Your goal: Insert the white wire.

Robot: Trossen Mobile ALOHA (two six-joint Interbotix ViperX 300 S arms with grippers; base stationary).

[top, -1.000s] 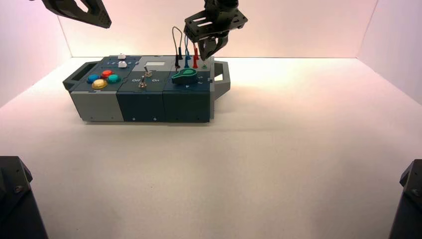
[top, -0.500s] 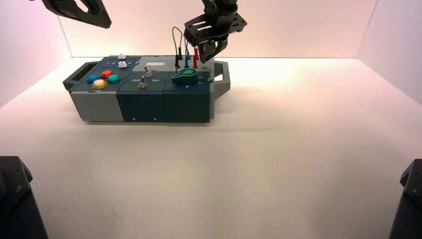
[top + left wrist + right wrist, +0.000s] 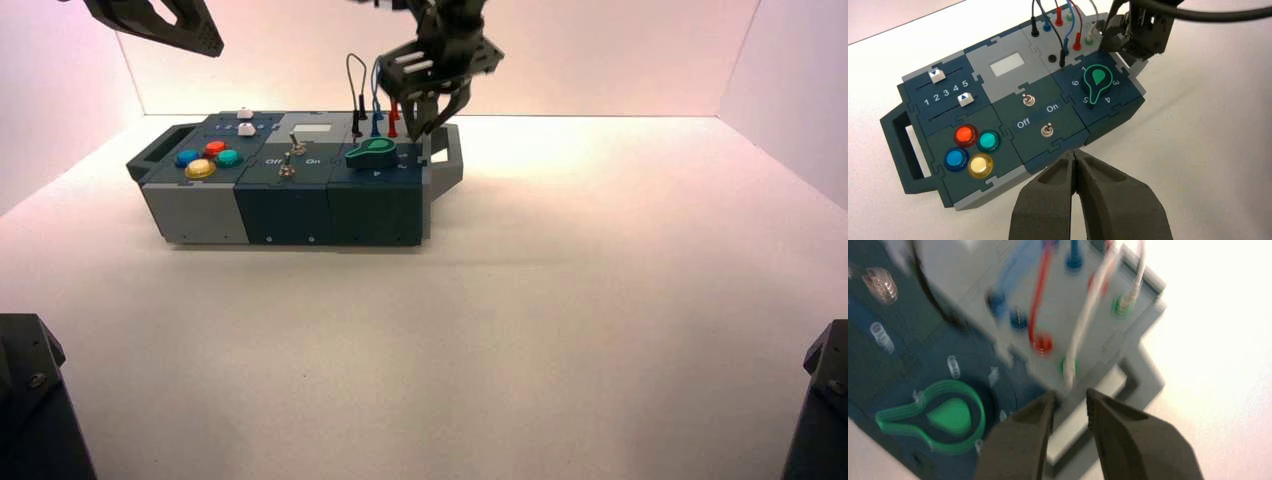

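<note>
A: Taking twelve as straight away from the robot, what's on the left?

B: The left pincer point(image 3: 1074, 154), waiting high in front of the box, on the robot's side, tips pressed together on nothing. It's the nearer of the two.

A: And the white wire point(image 3: 1084, 320)?

B: It's at the box's one o'clock corner, just right of the red wire point(image 3: 1040, 295). It arches roughly from six to twelve, one end at the near green socket point(image 3: 1088, 41), the other at the far one point(image 3: 1120, 307). Both ends look seated, though how deep can't be told.

A: Then the right pincer point(image 3: 1069, 394)?

B: Spread, with nothing between its tips, low by the box's right edge. The wire lies close by, toward about eleven from it. If the near plug is home, the robot likely just needs to draw that arm clear toward four, without snagging the arch.
</note>
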